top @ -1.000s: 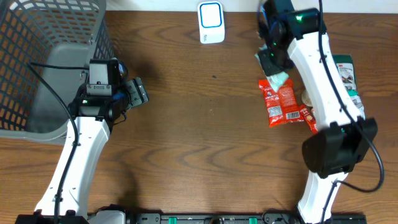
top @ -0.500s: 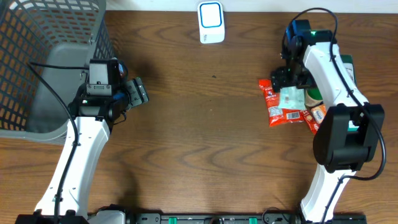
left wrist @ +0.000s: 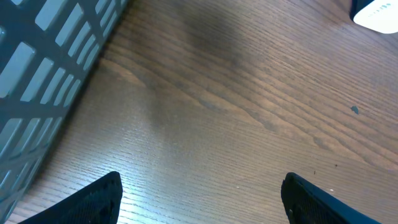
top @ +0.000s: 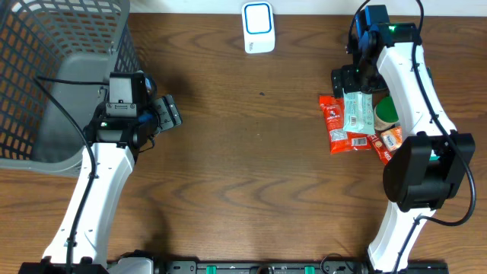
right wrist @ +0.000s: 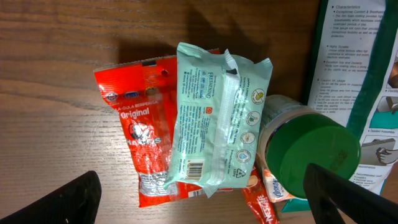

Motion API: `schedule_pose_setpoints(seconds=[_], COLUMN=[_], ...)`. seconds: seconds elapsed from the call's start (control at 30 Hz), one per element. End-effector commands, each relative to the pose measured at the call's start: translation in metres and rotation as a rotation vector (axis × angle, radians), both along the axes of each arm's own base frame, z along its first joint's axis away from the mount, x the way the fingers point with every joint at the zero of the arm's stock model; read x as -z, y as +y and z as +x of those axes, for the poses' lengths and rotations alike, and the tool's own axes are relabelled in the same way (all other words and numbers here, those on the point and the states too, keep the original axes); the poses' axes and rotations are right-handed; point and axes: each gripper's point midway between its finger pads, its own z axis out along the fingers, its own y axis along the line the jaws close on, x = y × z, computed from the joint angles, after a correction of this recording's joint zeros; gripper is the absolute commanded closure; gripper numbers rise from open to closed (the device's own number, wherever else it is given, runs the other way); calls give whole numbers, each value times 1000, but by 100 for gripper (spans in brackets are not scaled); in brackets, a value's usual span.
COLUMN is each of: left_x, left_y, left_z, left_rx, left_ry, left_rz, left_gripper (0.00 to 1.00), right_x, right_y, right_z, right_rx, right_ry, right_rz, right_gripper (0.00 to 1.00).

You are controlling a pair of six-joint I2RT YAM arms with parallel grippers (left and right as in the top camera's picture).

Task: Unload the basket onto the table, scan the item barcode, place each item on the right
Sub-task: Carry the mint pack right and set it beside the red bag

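Brown wood table point(top: 251, 175), grain visible, low sheen. Upper left: basket point(top: 46, 46), grey matt plastic lattice. Glossy crinkled film on red packet point(right wrist: 134, 137). Wrinkled plastic wrap on pale green pack point(right wrist: 211, 118). Smooth plastic: green lid point(right wrist: 311, 152), white scanner point(top: 258, 27).

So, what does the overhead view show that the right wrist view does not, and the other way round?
Only the overhead view shows the gray basket, the white scanner at the far edge of the table, and the left gripper. Only the right wrist view shows up close the barcode printed on the pale green pack, facing up. Both views show that pack lying on the red snack packet, next to the green-lidded jar and the green and white package.
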Motion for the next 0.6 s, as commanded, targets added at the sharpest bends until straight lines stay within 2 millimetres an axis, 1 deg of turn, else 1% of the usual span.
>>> schedule_pose_setpoints(seconds=[0.0, 0.47, 0.57], left_x=[0, 0, 0], left_y=[3, 3, 3], left_z=[-1, -1, -1], left_rx=[-2, -2, -2], left_ry=[-1, -1, -1], left_rz=[16, 16, 16], left_gripper=[18, 18, 18], right_x=[-6, -3, -10], right_y=[1, 0, 0], right_z=[1, 1, 1], right_rx=[-12, -10, -11], right_ry=[-15, -7, -25], right_rz=[6, 5, 6], right_gripper=[1, 1, 1])
